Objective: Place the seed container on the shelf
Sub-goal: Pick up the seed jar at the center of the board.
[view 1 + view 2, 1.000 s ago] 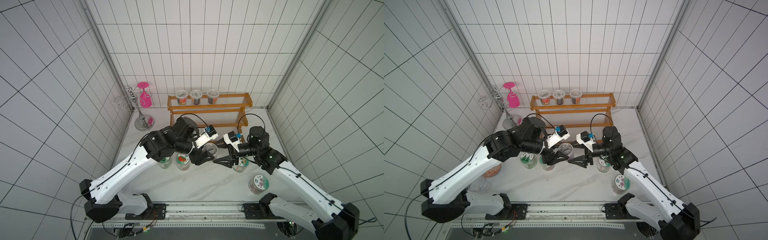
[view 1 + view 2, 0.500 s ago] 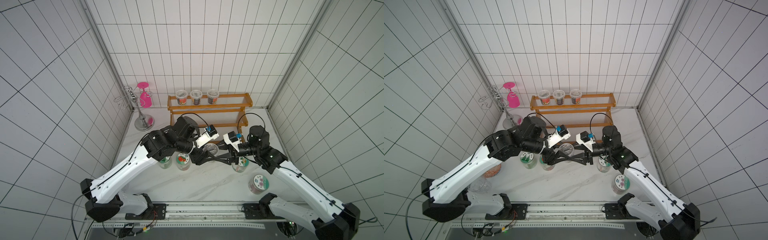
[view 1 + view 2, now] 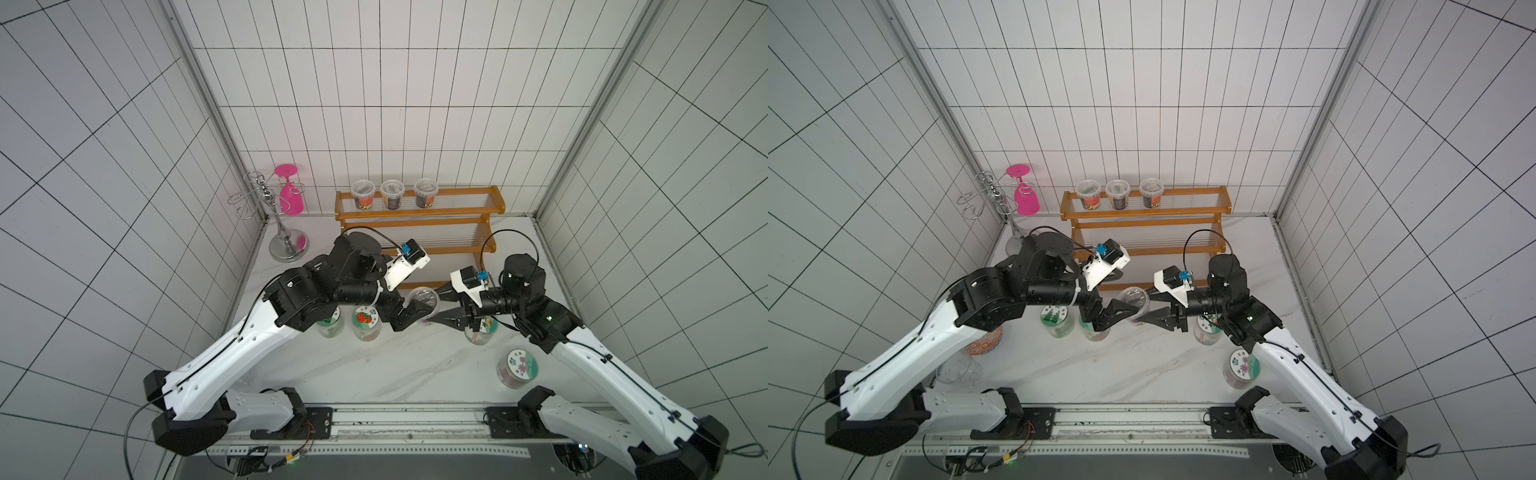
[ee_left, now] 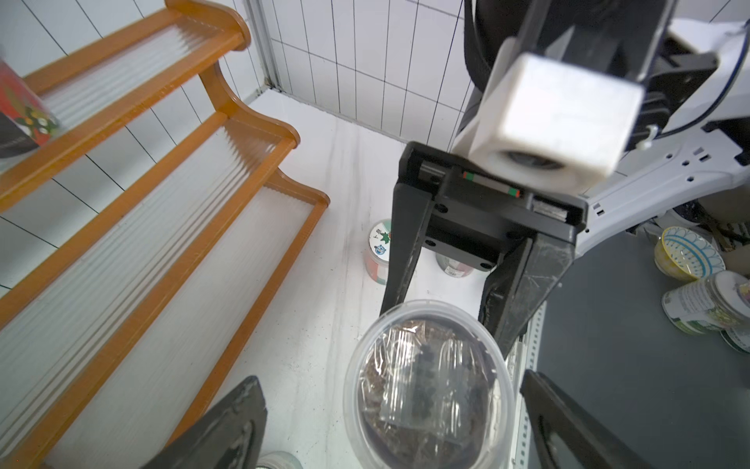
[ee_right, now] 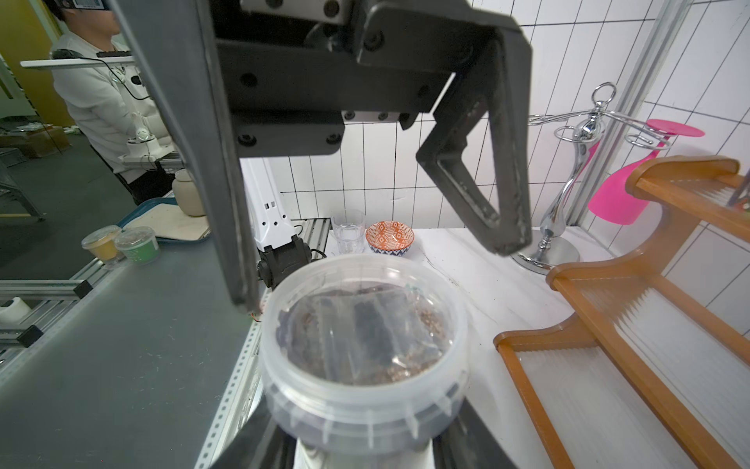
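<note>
Black plastic left gripper (image 5: 373, 276) stands spread wide, one finger on either side of the clear round plastic seed container (image 3: 424, 299) with its see-through lid, and it grips nothing. To its right, the black right gripper (image 4: 442, 320) is clamped on the container's wall. It appears to hold the container off the white marbled tabletop (image 3: 395, 365), in front of the orange-brown wooden three-tier stepped shelf (image 3: 419, 215).

We would draw the left arm straight back first, then carry the container level to a bare tier. The lid hides the contact points, so we cannot judge how deep the grip is.
</note>
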Action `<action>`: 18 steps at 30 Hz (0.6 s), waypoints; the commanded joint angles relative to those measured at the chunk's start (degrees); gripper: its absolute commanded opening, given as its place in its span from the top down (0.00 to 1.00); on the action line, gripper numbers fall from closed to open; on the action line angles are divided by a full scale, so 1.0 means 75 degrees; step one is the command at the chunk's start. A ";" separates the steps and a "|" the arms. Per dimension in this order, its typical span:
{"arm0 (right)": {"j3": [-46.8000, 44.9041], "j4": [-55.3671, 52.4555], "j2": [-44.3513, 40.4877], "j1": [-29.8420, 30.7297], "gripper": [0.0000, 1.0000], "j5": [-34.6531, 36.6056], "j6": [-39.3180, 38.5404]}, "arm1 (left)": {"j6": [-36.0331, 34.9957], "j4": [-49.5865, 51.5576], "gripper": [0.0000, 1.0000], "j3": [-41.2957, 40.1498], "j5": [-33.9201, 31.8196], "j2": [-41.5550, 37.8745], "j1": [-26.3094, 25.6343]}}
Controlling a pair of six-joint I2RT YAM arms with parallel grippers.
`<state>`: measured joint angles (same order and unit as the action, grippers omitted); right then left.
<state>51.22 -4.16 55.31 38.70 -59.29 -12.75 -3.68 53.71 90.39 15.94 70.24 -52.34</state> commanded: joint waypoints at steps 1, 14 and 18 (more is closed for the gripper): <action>-0.0040 0.0079 -0.0217 0.0015 0.50 0.0384 -0.0116 | 0.0298 -0.0561 0.01 -0.0028 -0.0602 -0.0350 0.0029; -0.0262 0.1696 -0.0217 -0.0597 0.52 0.3448 0.0103 | 0.0652 -0.1848 0.01 -0.1541 -0.1578 -0.2202 0.0029; -0.0011 0.2348 0.0305 -0.0929 0.52 0.4419 0.0189 | 0.0734 -0.1826 0.01 -0.1619 -0.1742 -0.2377 0.0029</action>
<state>50.37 6.94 55.29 33.34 -34.48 -12.47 0.89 42.63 78.81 4.71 52.97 -52.34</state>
